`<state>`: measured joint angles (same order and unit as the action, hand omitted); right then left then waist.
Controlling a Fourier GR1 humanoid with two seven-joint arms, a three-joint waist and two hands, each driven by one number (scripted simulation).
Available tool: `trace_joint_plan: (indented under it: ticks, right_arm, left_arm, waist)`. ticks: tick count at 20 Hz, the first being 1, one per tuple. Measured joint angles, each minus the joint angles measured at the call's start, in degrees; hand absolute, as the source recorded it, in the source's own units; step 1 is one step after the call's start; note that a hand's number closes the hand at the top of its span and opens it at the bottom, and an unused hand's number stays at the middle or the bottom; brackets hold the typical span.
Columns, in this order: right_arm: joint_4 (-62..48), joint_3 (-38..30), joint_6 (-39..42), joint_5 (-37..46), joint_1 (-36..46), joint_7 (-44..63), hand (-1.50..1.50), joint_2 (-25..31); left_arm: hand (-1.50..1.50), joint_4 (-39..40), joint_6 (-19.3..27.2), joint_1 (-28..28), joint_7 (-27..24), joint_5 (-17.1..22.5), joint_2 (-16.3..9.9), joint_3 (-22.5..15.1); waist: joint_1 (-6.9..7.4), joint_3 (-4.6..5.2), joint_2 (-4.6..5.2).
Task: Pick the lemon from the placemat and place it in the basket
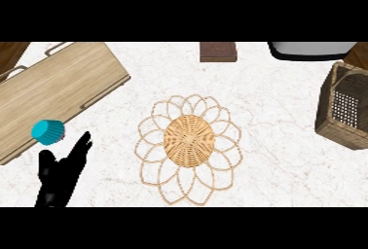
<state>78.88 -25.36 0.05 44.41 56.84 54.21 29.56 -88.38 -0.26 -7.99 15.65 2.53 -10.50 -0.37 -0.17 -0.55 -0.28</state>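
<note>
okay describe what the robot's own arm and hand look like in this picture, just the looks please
Only one hand shows: the robot's left hand, at the lower left. It is plain matte black all over, with slim, tapering fingers and a thumb. No markings, cables or sleeve show on it, and the forearm behind it is cut off by the view's lower edge. The right hand is out of view.

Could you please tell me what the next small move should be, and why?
Probably hold off reaching: no lemon shows on the woven placemat or in the wicker basket, the open left hand rests lower left, and the right hand is out of view.
</note>
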Motion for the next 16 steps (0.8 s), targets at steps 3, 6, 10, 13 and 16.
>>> trace_joint_plan:
  ticks: [3, 6, 10, 13, 16]
  right_arm:
    - [-0.1, -1.4, -2.1, -1.4, -3.2, -2.6, 1.50, -0.5]
    - [0.0, -3.1, -3.3, -3.4, -6.2, -5.1, 1.50, -0.3]
    - [-2.3, -2.2, -3.2, 1.0, -10.4, -4.4, 1.50, 2.5]
    - [-2.6, -2.3, -0.3, 0.3, -13.2, -6.3, -1.50, 4.7]
    - [-2.6, -2.1, 1.1, -0.2, -15.3, -8.8, -1.50, 6.6]
  left_arm:
    - [0.00, 1.0, -0.5, 0.9, 0.3, 0.3, -0.4, 0.7]
    - [0.00, 1.0, -0.5, 0.7, -0.7, 0.1, -0.2, 0.8]
    - [0.00, 0.3, -0.5, 0.1, -1.2, 0.1, -0.2, 1.0]
    - [0.00, -0.3, -0.5, -0.2, -0.7, 0.1, -0.3, 1.2]
    - [0.00, 0.5, -0.5, 0.3, -0.9, -0.1, 0.0, 1.3]
  waist:
    - [0.09, -0.02, -0.04]
    - [0.18, -0.08, -0.14]
    - [0.21, -0.02, -0.09]
    - [0.06, 0.04, -0.13]
    - [0.04, 0.01, -0.18]
